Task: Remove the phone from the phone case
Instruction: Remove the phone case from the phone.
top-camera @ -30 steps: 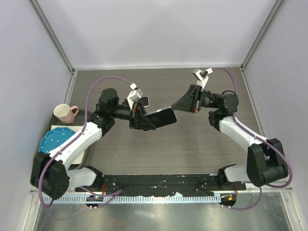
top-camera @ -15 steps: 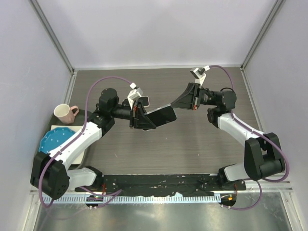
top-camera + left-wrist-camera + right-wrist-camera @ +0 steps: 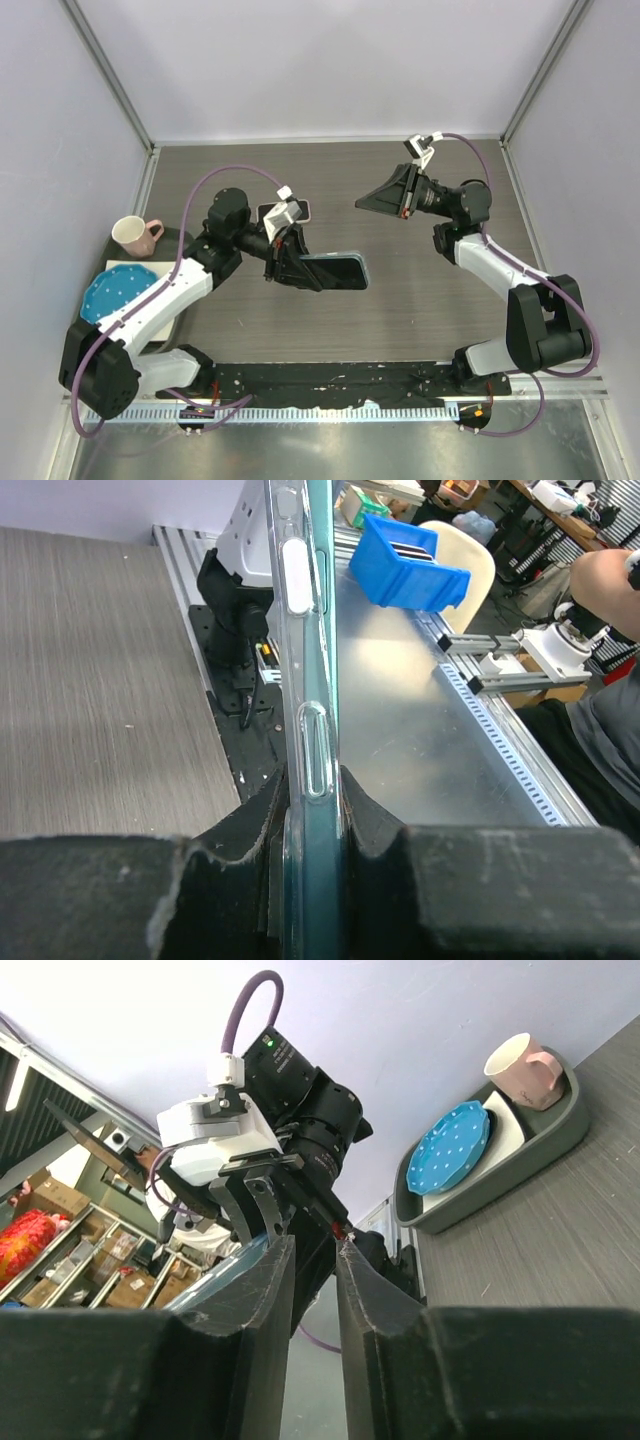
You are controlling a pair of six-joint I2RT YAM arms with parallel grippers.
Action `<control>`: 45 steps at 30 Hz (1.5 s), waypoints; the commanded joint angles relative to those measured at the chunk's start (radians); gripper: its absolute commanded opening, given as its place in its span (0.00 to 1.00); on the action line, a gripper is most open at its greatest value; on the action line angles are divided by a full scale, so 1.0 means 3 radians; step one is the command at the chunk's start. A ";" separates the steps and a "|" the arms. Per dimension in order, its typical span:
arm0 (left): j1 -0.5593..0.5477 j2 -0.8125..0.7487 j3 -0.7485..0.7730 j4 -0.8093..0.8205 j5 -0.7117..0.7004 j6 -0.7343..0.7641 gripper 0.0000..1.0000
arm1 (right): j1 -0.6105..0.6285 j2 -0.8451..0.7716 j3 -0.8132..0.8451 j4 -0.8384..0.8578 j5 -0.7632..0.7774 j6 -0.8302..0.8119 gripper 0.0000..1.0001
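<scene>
1. My right gripper (image 3: 362, 203) has come off the end of the phone (image 3: 335, 272). Its fingers now stand slightly apart with nothing between them.
2. It has barely moved, but is now clear of the phone.
3. My left gripper (image 3: 312, 274) has carried the phone toward the near edge of the table (image 3: 430, 310). The phone now lies level, pointing right.

Top camera looks down; right wrist camera, close, shares the left arm (image 3: 160, 290) with it.

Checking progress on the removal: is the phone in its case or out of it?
In. The left wrist view shows the clear phone case wrapped along the edge of the phone, both clamped in the left gripper.
</scene>
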 commanded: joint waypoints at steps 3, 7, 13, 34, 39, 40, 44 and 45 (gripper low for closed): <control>0.0020 -0.0069 0.0123 0.0228 0.0281 0.0066 0.00 | 0.0056 -0.0153 0.0096 0.0144 -0.0037 -0.0080 0.36; 0.0081 -0.0028 0.0103 0.0172 0.0153 0.0097 0.00 | 0.0082 -0.0321 0.0086 0.0196 -0.0216 -0.0213 0.41; 0.0107 -0.0018 0.0088 0.0131 0.0066 0.0163 0.00 | 0.0077 -0.0618 -0.0012 -0.0341 -0.0247 -0.0720 0.43; 0.0220 -0.0013 0.0113 -0.0002 -0.0108 0.0240 0.00 | 0.0271 -0.0895 -0.0124 -0.1099 -0.0660 -0.1589 0.47; 0.0250 -0.0003 0.0103 0.0003 -0.0149 0.0245 0.00 | 0.0271 -0.0915 -0.0068 -0.1159 -0.0727 -0.1574 0.48; 0.0255 -0.0003 0.0093 0.0003 -0.0149 0.0245 0.00 | 0.0271 -0.0925 -0.0053 -0.1190 -0.0727 -0.1574 0.53; 0.0291 -0.0008 0.0072 0.0029 -0.0169 0.0261 0.00 | 0.0154 -0.0951 0.0024 -0.1333 -0.0533 -0.1645 0.60; 0.0296 -0.0013 0.0067 0.0029 -0.0180 0.0256 0.00 | 0.0153 -0.0941 0.0029 -0.1333 -0.0558 -0.1625 0.61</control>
